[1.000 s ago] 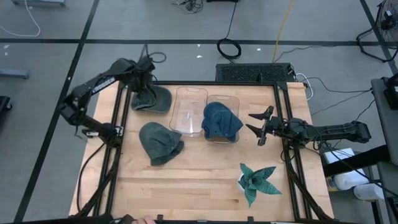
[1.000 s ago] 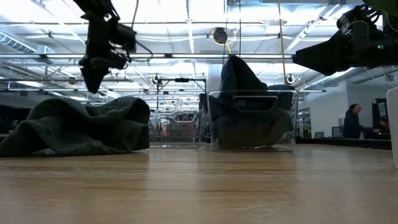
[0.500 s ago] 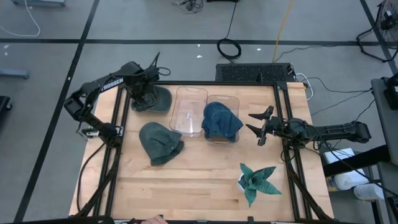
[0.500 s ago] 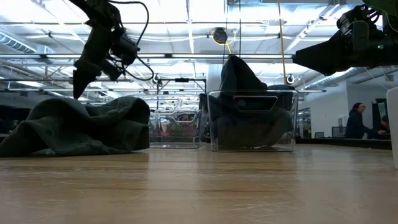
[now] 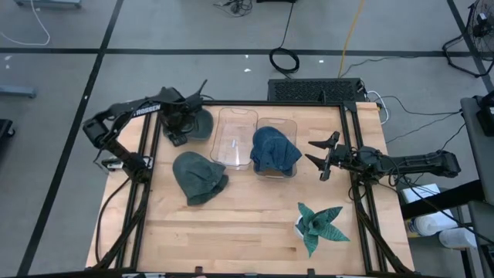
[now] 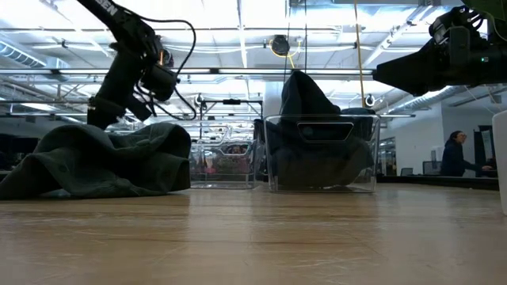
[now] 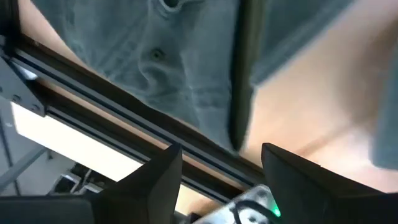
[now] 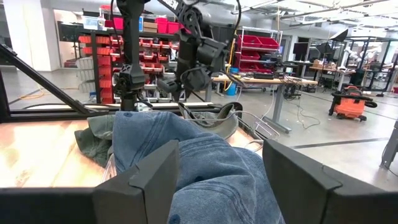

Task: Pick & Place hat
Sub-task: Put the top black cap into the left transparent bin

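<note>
Left claw (image 5: 176, 137) spread over far green hat (image 5: 194, 122) by table edge: lower onto brim, pinch fully before lifting; right claw (image 5: 319, 158) spread, waiting.

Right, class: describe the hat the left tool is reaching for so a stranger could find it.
Start at the two clear bins mid-table. Left of them, at the far-left corner, lies a green hat under the left tool. Unlike the other green hat, it touches the frame rail.
</note>
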